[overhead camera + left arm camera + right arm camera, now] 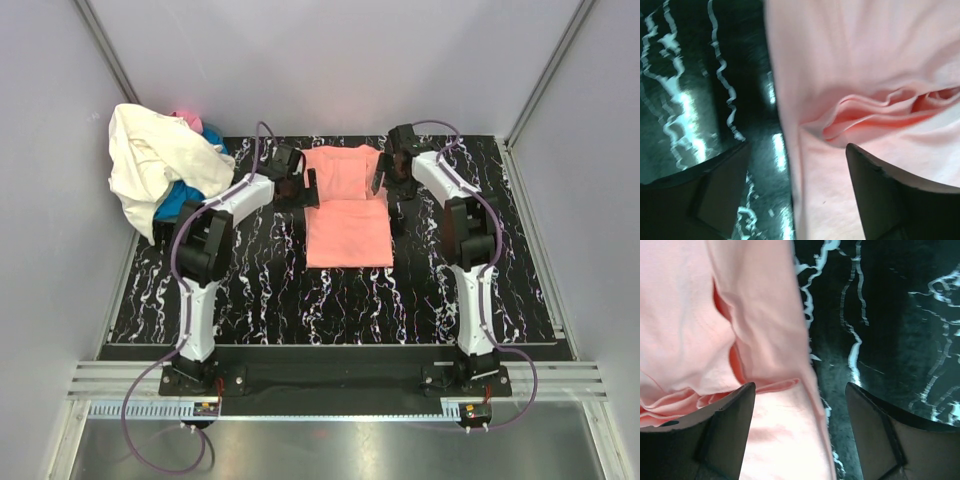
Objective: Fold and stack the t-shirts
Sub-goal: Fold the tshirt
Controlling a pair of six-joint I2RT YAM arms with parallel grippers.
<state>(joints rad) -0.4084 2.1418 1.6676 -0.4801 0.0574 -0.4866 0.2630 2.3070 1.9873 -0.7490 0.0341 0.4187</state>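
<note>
The salmon-pink t-shirt lies partly folded in the middle of the black marbled table, with a crease across it. My left gripper is open at its left edge; in the left wrist view the shirt fills the right side, and one finger is over the cloth while the other is over the table. My right gripper is open at the shirt's right edge; the right wrist view shows the shirt with its edge between the fingers. A cream-white t-shirt is heaped at the back left over a bright blue t-shirt and a bit of hot pink cloth.
The black marbled table is ringed by grey walls on three sides. A metal rail runs along the near edge by the arm bases. The pile of shirts overhangs the table's back left corner.
</note>
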